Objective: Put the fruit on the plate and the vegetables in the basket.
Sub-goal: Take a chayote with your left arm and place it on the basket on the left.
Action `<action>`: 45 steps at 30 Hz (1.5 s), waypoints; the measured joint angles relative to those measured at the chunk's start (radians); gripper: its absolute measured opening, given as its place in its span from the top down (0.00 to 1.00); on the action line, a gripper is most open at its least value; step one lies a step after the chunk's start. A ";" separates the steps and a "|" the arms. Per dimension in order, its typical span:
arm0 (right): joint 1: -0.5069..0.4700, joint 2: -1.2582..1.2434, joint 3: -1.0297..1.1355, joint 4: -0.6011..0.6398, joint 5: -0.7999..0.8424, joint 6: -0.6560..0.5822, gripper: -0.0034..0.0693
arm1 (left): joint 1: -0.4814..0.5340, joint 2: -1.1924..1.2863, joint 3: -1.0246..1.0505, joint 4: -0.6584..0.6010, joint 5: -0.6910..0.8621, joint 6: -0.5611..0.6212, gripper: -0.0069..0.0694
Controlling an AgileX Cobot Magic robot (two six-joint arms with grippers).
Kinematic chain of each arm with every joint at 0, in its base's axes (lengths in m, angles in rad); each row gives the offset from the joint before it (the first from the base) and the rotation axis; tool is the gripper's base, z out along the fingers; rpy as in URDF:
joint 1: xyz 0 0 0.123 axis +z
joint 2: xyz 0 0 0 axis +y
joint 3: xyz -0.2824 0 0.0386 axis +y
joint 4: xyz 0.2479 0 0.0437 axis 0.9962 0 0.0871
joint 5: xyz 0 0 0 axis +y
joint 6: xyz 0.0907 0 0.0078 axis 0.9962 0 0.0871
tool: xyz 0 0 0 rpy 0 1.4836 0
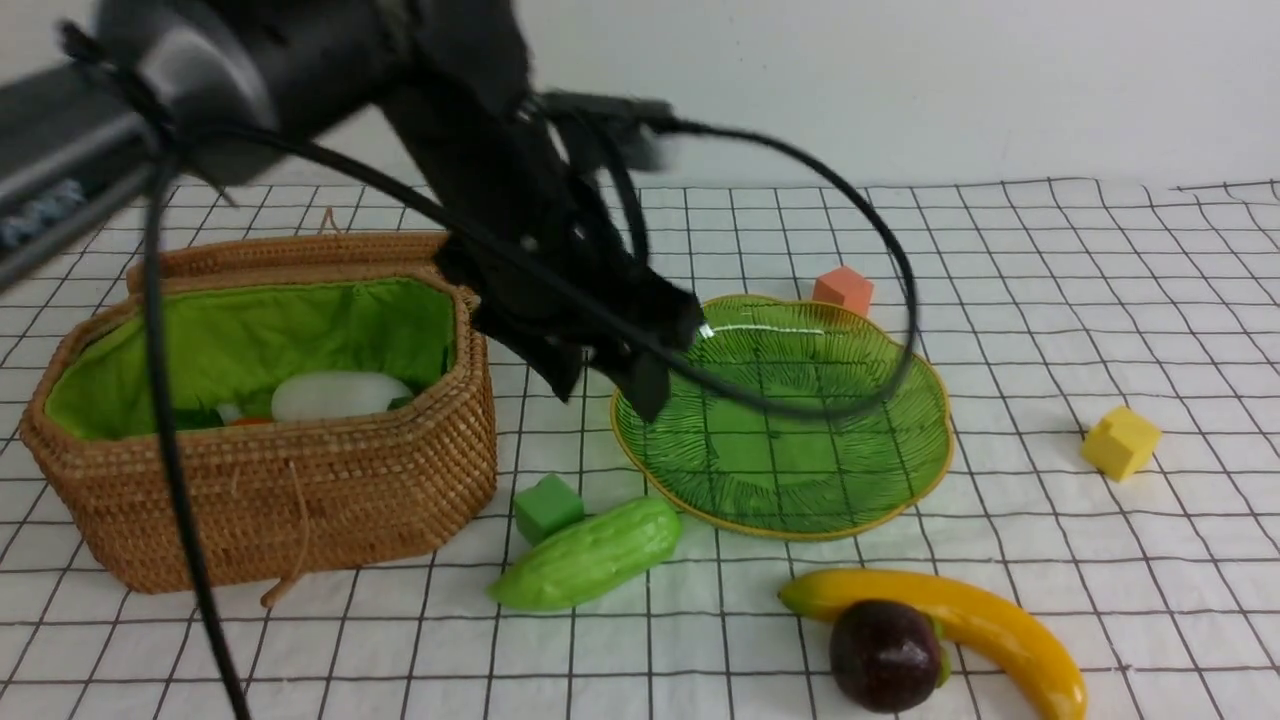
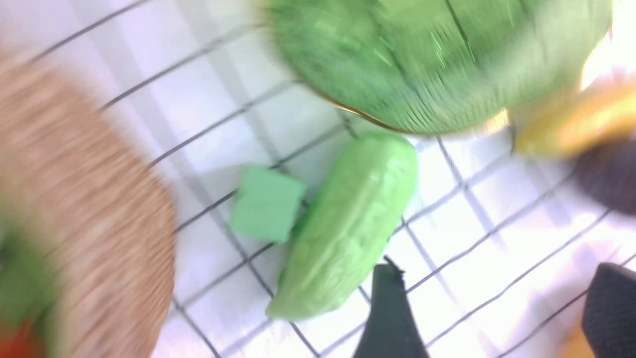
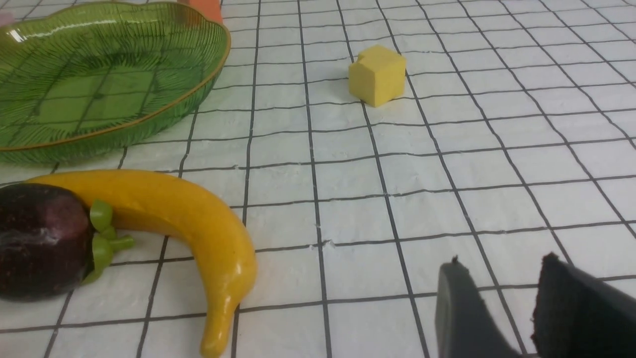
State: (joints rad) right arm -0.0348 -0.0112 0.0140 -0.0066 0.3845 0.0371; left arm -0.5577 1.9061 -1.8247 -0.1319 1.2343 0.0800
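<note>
From the basket (image 1: 395,500): 2 vegetables, the radish (image 1: 335,396) and carrot (image 1: 250,421), inside. Left: gourd (image 1: 590,553) just beside it, banana (image 1: 960,605) and purple fruit (image 1: 885,655) farther off. Both pairs of jaws stand apart.

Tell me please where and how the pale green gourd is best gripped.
Grip the gourd around its thick middle, probably from above, jaws across its long axis. It lies flat, and the green cube sits close beside it, so one jaw needs care on that side.
</note>
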 joint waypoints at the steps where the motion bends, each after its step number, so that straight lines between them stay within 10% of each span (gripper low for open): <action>1: 0.000 0.000 0.000 0.000 0.000 0.000 0.62 | -0.048 0.034 0.000 0.059 0.000 0.033 0.29; 9: 0.000 0.000 0.000 0.000 0.000 0.000 0.62 | -0.141 0.198 0.001 0.298 -0.044 0.065 0.29; 36: 0.000 0.000 0.000 0.000 0.000 0.000 0.62 | -0.112 0.121 0.002 0.236 -0.021 0.146 0.37; 45: 0.000 0.000 0.000 0.000 0.000 0.000 0.62 | 0.105 -0.184 0.000 0.417 -0.030 0.147 0.37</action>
State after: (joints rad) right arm -0.0348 -0.0112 0.0140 -0.0066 0.3845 0.0371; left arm -0.4525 1.7220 -1.8249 0.2846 1.2040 0.2272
